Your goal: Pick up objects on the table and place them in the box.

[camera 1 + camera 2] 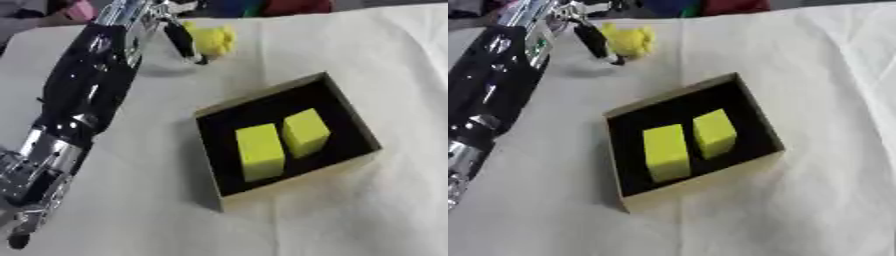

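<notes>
A dark open box (354, 127) with tan walls sits on the white cloth, right of centre. Two yellow blocks lie side by side inside it, both cubes of about the same size (305, 132). A lumpy yellow object (213, 40) rests on the cloth near the far edge. My left arm stretches from the lower left up to the far edge. Its hand (162, 17) hovers just left of the yellow object, and one straight black finger (184, 42) points down along the object's left side. I see nothing curled round the object. My right hand does not show.
My left forearm (83, 100) covers the left strip of the table. A pink thing (80, 10) and blue and red items (262, 6) lie past the far edge. The cloth (367, 215) spreads wrinkled in front of and right of the box.
</notes>
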Controlling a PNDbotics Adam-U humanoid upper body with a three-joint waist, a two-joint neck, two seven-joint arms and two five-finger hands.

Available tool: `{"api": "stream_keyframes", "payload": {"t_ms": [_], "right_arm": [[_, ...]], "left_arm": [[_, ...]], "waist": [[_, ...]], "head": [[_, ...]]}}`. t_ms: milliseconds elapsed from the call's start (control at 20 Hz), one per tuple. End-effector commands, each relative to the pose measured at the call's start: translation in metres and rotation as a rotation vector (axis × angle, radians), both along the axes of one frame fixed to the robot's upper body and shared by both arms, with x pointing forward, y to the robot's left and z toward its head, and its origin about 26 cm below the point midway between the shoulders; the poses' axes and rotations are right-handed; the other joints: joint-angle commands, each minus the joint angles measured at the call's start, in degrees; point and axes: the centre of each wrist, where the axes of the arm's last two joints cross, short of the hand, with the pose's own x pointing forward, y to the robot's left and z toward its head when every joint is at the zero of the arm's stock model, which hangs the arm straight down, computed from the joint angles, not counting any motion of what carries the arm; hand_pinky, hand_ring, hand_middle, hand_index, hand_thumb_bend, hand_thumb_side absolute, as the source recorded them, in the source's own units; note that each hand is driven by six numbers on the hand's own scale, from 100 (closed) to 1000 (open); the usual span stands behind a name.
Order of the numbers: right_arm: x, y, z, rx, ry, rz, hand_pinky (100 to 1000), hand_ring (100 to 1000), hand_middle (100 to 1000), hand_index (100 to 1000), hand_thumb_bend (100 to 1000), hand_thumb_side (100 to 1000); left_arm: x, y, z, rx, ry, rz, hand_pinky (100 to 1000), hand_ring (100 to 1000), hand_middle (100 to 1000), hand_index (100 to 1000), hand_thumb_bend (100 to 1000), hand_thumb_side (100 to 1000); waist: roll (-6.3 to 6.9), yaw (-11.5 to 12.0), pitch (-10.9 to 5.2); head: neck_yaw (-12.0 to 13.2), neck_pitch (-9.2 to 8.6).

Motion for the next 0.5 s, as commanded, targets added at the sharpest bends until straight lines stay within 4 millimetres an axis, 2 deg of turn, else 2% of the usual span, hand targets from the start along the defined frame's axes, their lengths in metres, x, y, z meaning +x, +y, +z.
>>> {"api": "stream_keyframes", "payload": {"t_ms": [50, 300, 500], "right_arm": [[-0.0042, 0.0002, 0.0116, -0.006, -0.032, 0.006, 827, 807, 688, 804, 100, 961], [-0.0027, 0.0007, 0.0139, -0.01, -0.029, 0.011, 828, 807, 687, 801, 100, 964], [-0.0013, 0.0006, 0.0152, -0.01, -0.024, 0.013, 828, 807, 685, 800, 100, 966]], "left_arm": [[-0.0055, 0.0138, 0.0177, -0.008, -0.035, 0.045, 860, 920, 895, 994, 516, 318], [-0.0045, 0.0187, 0.0169, -0.01, -0.043, 0.087, 855, 918, 890, 987, 454, 255], [-0.0048, 0.0215, 0.0186, -0.027, -0.077, 0.103, 848, 910, 883, 982, 395, 238]], "waist": [[-0.22, -0.01, -1.05], [-0.21, -0.12, -0.21], [-0.13, -0.32, 0.37]], "head": [[0.33, -0.82], [0.46, -1.35], [0.58, -1.83]]}}
